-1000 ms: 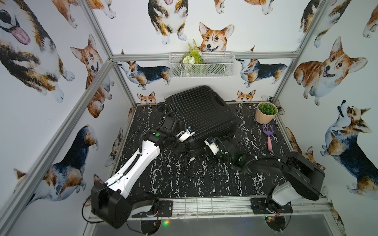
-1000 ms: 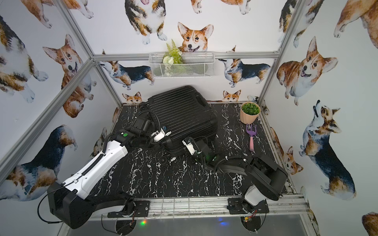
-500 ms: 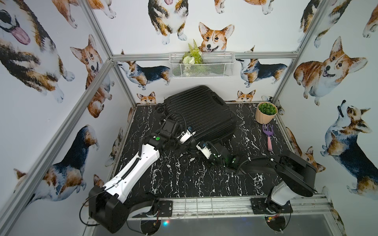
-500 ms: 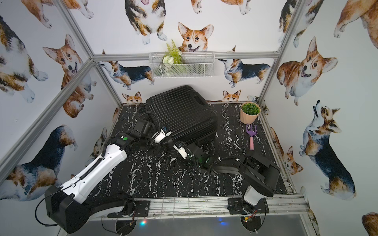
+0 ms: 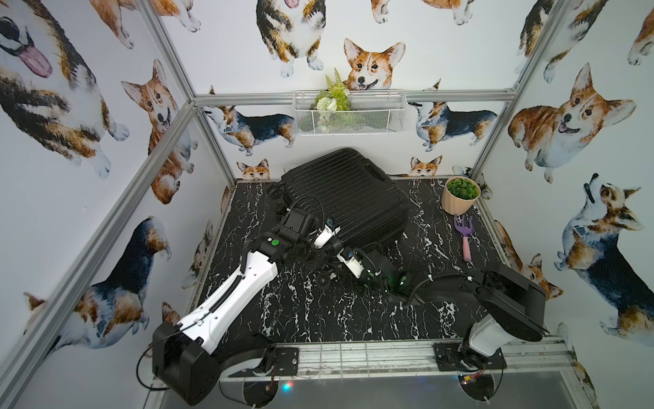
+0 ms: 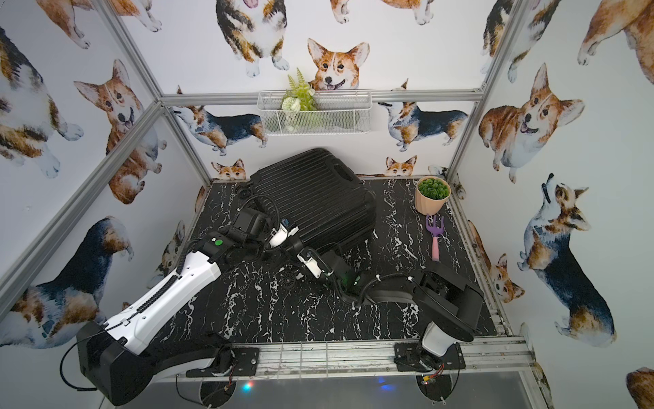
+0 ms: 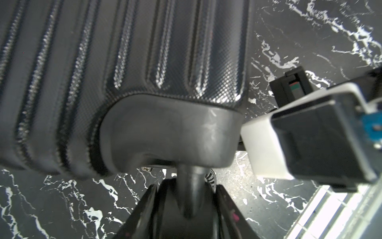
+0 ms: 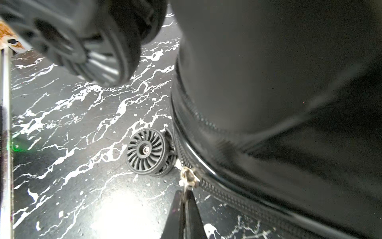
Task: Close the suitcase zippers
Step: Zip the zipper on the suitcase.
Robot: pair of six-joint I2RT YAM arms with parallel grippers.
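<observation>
A: where's the case?
B: small black ribbed hard-shell suitcase, halves together, by back edge of black marble worktop.
A: grippers?
B: left gripper narrow, clamped on black caster stem at near-left corner. right gripper pinching silver zip pull on black zip band.
A: change?
B: right gripper slid along near rim toward that corner; left unmoved.

suitcase: hard plastic shell, stamped with fine dimples, is glinting glossy along its ribs in the upper left of the left wrist view.
wheel housing: smooth matt grey plastic is showing faint pale scuffs.
zippers: black toothed band is running beside smooth glossy piping.
slider: silvery metal is shining.
wheel: matt black finned plastic is carrying a metal pin.
surface: black marble-look sheet, white-veined, is throwing glare at lower centre.
right claw: is looking matt black.
</observation>
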